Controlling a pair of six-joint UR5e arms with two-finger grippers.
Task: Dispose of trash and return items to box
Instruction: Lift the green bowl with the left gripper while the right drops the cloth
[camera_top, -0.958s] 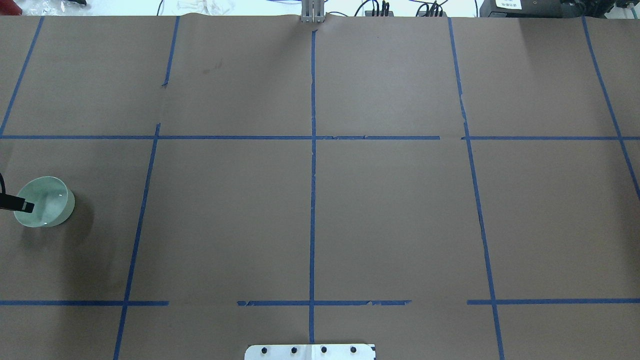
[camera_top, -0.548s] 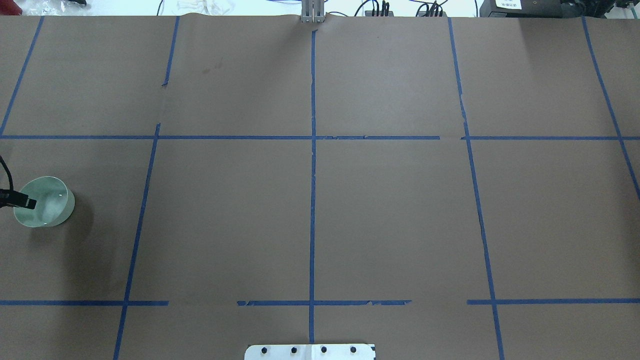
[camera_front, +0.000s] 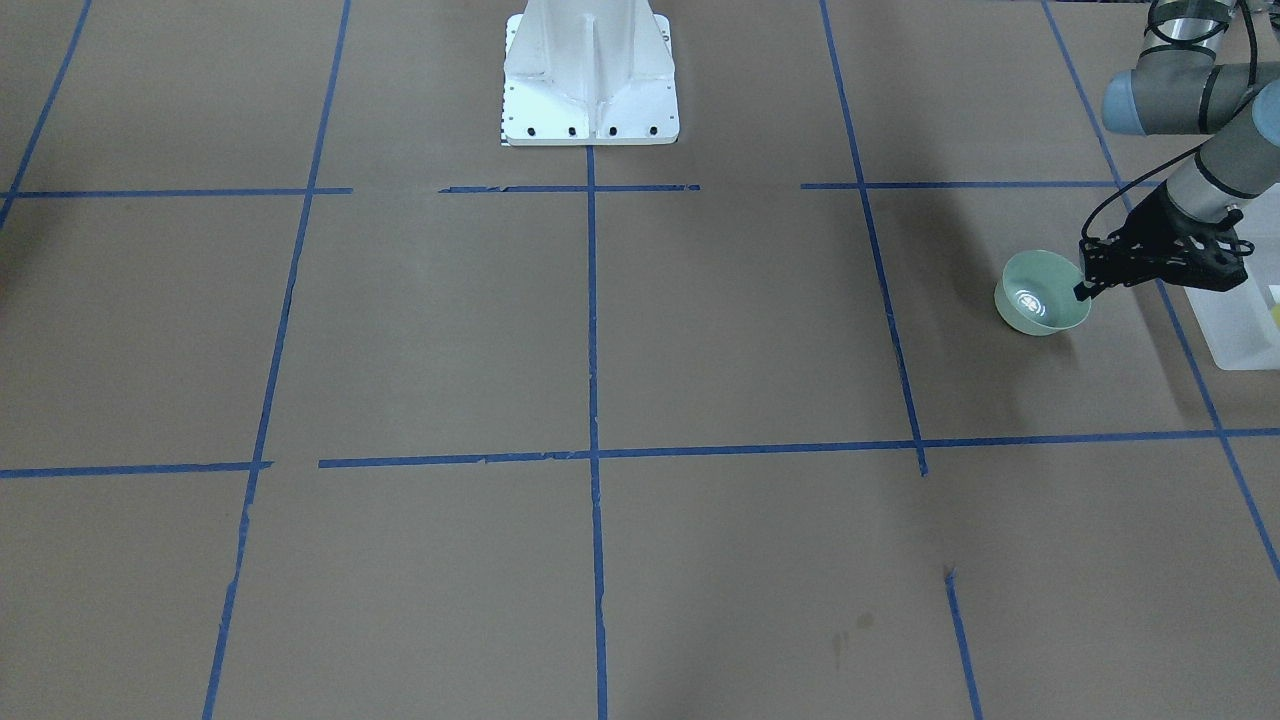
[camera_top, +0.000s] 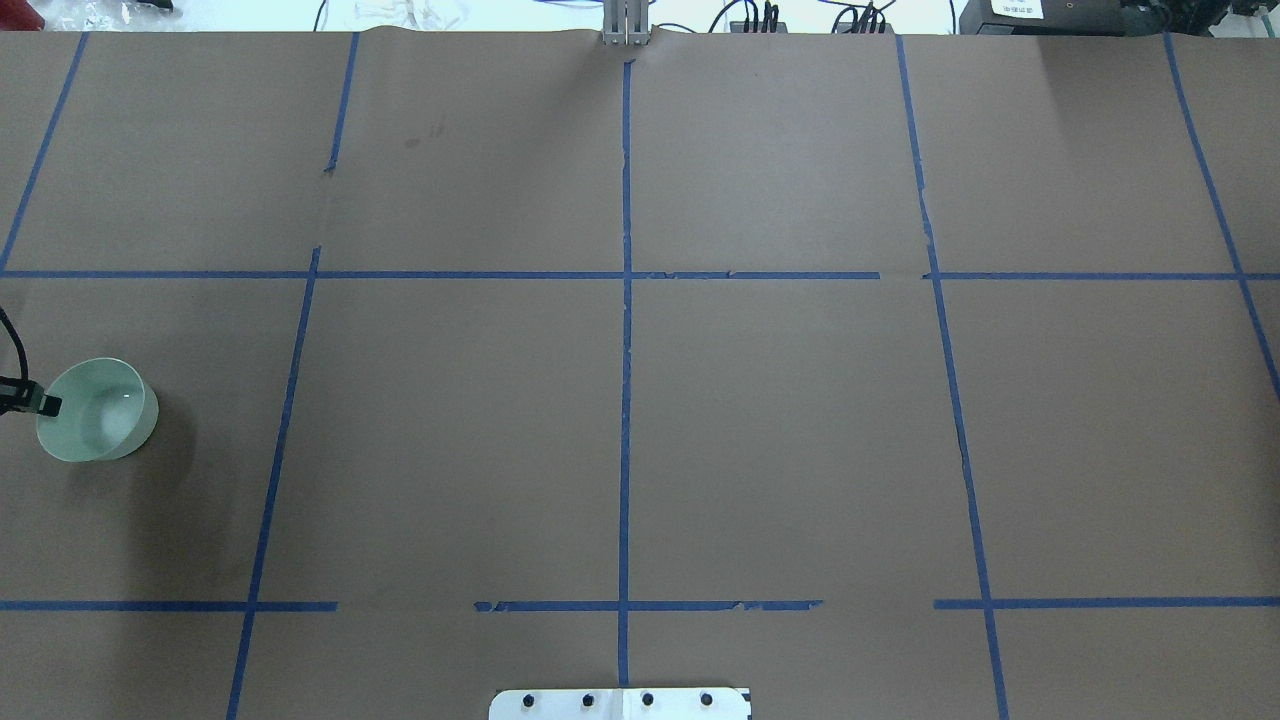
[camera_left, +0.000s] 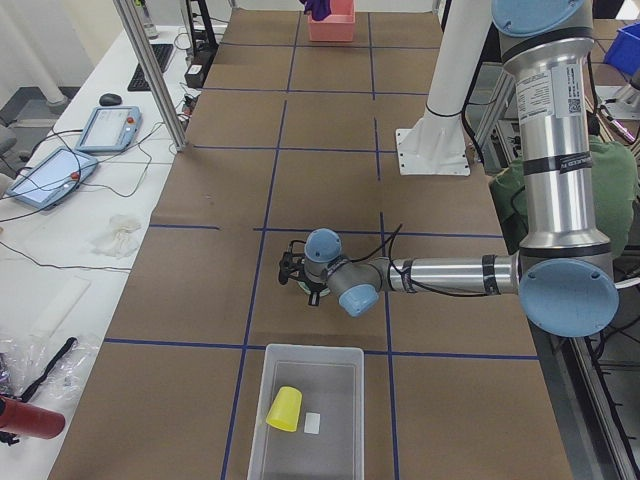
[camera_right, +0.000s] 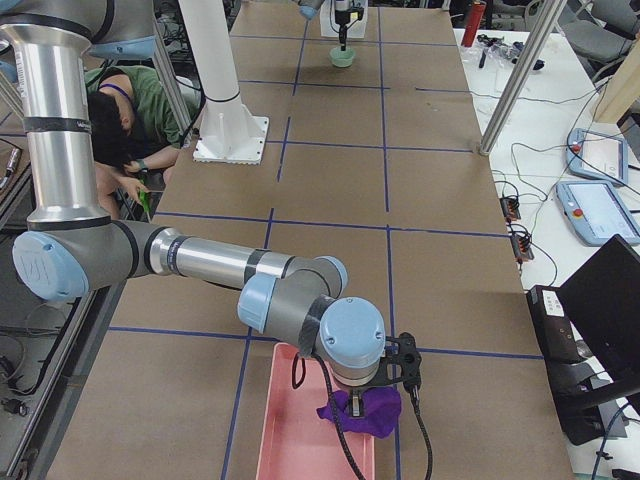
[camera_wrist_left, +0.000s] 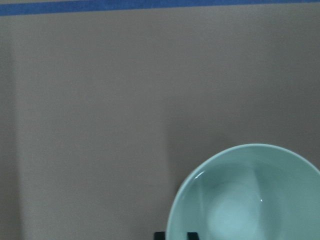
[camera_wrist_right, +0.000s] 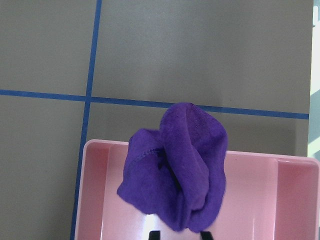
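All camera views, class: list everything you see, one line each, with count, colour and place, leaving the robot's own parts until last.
bowl: 1, pale green, table's left end
bin: 1, frosted white, table's left edge, outward of the bowl
cup: 1, yellow, lying inside the bin
tray: 1, pink, table's right end
cloth: 1, purple, bunched over the tray
tape lines: several, blue, gridding the brown tabletop
person: 1, green shirt, on the robot's side of the table
pedestal: 1, white, mid-table at the robot's edge
left gripper: 1, black, shut on the bowl's rim
right gripper: 1, black, letting go of the cloth
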